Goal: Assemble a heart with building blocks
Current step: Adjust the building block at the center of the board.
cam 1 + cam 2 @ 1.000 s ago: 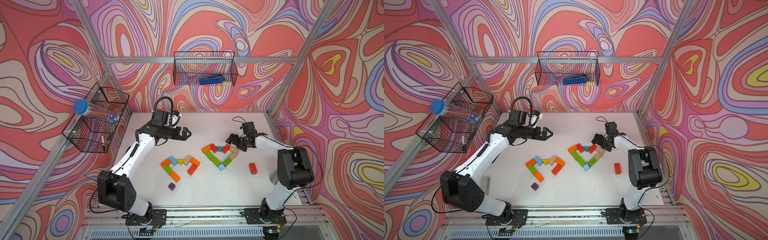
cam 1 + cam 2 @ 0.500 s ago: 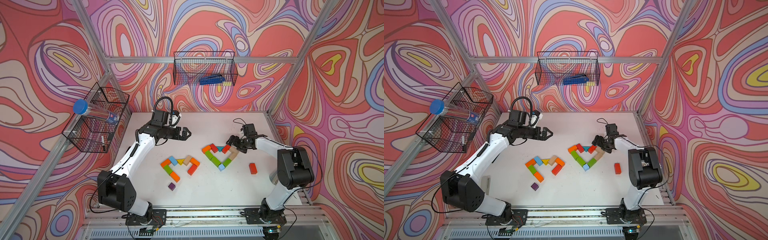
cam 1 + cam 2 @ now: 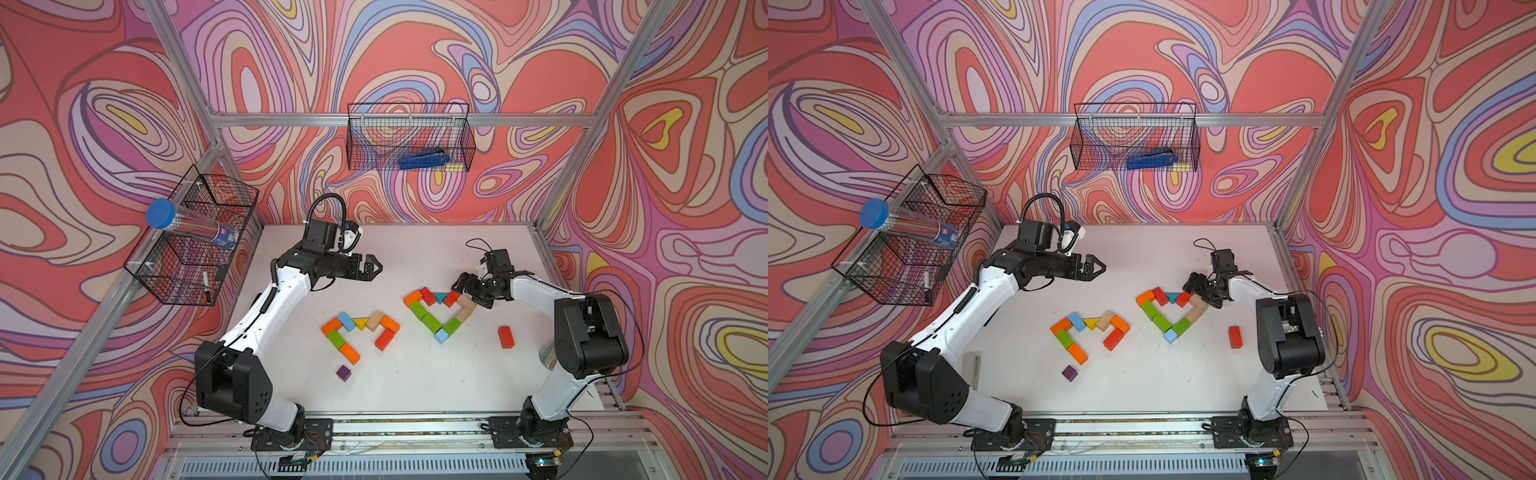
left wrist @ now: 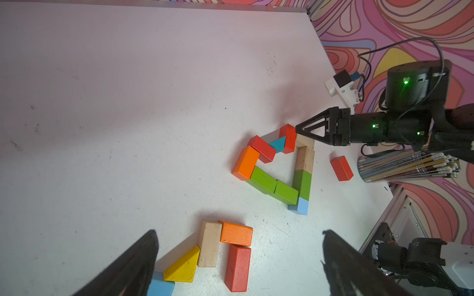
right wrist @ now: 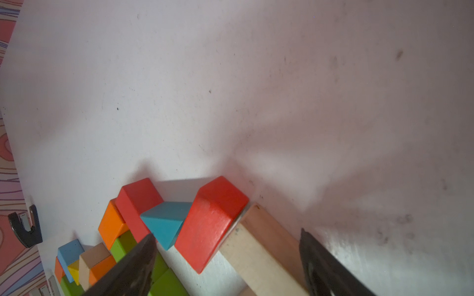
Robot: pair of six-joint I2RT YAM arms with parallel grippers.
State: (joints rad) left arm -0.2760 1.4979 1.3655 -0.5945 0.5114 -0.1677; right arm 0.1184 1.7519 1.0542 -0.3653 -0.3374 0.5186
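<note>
The building blocks lie in two groups on the white table (image 3: 415, 386). The right group forms a closed heart outline; its green bricks sit on both lower sides. My right gripper (image 3: 467, 294) is low at this heart's upper right corner. In the right wrist view my right gripper (image 5: 227, 233) is open, its fingers on either side of a red brick (image 5: 213, 225) and a wooden brick (image 5: 259, 246), beside a teal triangle (image 5: 164, 220). My left gripper (image 3: 376, 272) hovers open and empty behind the left group, above its orange brick (image 4: 236, 233).
A purple cube (image 3: 343, 372) and a red brick (image 3: 505, 336) lie loose. A cup of sticks (image 4: 405, 166) stands by the right arm's base. Wire baskets hang on the walls, one holding a blue stapler (image 3: 424, 159), one a clear tube (image 3: 191, 226).
My right gripper has shifted slightly toward the red and wooden bricks. The right heart's light blue cube and lower right bricks have shifted slightly; the left arm has not moved.
</note>
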